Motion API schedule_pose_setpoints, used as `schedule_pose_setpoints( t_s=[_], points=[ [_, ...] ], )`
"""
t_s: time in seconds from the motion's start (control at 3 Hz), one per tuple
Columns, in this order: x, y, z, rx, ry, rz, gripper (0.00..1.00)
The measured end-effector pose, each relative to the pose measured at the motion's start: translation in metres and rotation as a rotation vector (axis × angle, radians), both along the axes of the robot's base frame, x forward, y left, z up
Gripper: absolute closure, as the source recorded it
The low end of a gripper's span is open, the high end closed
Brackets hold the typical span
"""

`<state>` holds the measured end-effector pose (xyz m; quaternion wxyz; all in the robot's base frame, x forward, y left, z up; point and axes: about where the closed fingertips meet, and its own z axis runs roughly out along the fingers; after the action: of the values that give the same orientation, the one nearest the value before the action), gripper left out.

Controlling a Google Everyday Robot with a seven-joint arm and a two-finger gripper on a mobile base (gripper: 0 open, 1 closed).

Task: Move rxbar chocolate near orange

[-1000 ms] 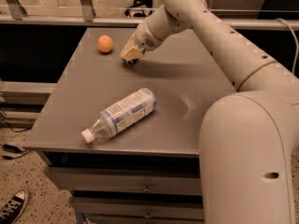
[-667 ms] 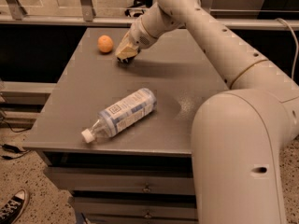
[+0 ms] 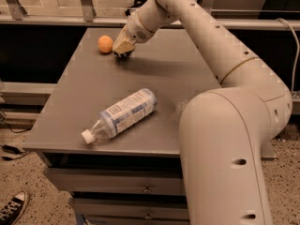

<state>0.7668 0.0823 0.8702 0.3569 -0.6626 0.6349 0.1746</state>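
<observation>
The orange (image 3: 105,44) sits on the grey table (image 3: 154,74) at the far left. My gripper (image 3: 122,50) is lowered to the table surface just right of the orange, a small gap apart from it. It is shut on the rxbar chocolate (image 3: 124,55), of which only a small dark piece shows under the cream fingers (image 3: 120,43). The rest of the bar is hidden by the gripper.
A clear plastic bottle (image 3: 123,115) with a blue-white label lies on its side near the table's front, cap to the front left. My arm (image 3: 220,55) spans the right side of the table. Drawers (image 3: 117,186) sit under the table. A shoe (image 3: 11,210) is on the floor at lower left.
My gripper has moved left along the table's far part with the dark bar in it, ending closer to the orange. The orange and the bottle have not moved.
</observation>
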Motion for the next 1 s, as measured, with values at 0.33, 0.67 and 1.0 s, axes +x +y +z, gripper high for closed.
schedule_pose_setpoints(
  t_s=[0.33,0.67,1.0],
  points=[
    [0.006,-0.004,-0.004,-0.013,0.009,-0.016,0.83],
    [0.010,-0.010,-0.009,-0.024,0.020,-0.034,0.59],
    [0.012,-0.015,-0.011,-0.034,0.025,-0.044,0.36]
  ],
)
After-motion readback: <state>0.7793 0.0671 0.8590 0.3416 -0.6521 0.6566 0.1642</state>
